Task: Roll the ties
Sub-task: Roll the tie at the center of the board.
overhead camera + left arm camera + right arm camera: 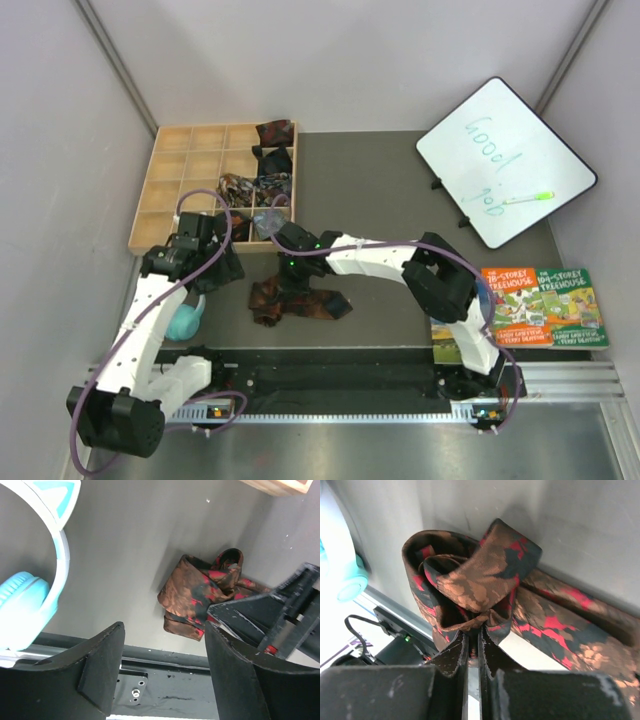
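Observation:
A dark brown-black tie with rust-orange print lies partly folded on the grey mat. My right gripper is shut on a bunched fold of it. In the right wrist view its fingertips pinch the tie's fabric, with the loose strip trailing off to the right. My left gripper hovers just left of the tie, open and holding nothing. In the left wrist view the left gripper is wide apart, with the tie beyond it. Several rolled ties sit in the wooden tray's right-hand compartments.
The wooden compartment tray stands at the back left. Teal headphones lie beside the left arm. A whiteboard with a green marker leans at the back right. Books lie at the right. A black rail runs along the near edge.

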`<state>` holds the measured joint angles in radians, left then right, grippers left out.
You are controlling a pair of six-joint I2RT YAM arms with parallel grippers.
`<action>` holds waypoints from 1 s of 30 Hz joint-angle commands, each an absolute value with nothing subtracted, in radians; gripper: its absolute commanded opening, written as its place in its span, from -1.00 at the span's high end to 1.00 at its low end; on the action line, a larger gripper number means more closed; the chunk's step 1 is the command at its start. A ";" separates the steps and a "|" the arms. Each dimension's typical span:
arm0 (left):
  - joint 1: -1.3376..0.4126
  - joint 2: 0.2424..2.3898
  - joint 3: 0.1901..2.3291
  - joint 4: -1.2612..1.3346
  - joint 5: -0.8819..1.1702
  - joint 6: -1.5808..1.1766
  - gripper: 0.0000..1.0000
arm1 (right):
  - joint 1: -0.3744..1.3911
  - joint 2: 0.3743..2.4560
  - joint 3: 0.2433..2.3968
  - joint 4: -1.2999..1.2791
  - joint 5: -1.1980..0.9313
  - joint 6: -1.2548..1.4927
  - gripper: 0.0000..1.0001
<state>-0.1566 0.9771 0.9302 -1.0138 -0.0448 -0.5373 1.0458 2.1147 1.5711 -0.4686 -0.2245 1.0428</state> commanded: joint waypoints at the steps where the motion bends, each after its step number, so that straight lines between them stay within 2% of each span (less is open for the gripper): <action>1: -0.150 0.982 0.917 -0.980 -0.011 -0.558 -0.37 | 1.040 2.007 1.464 -0.391 -0.206 1.034 1.00; 8: -0.152 1.009 0.894 -0.965 -0.006 -0.584 -0.26 | 1.022 1.919 1.284 -0.236 -0.213 1.029 1.00; 15: -0.186 1.049 0.865 -0.924 0.055 -0.614 -0.25 | 1.003 1.908 1.201 -0.173 -0.227 1.035 1.00; 25: -0.434 1.060 0.874 -0.943 -0.130 -0.782 -0.26 | 0.983 1.884 1.172 -0.150 -0.245 1.028 1.00; 30: -0.453 1.094 0.819 -0.896 -0.144 -0.810 -0.36 | 0.973 1.879 1.137 -0.155 -0.236 1.026 1.00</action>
<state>-0.4446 1.0847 0.8577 -0.9470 -0.0917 -0.7544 0.9913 1.9305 1.1748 -0.1547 -0.2565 1.0412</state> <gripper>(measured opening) 0.665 0.030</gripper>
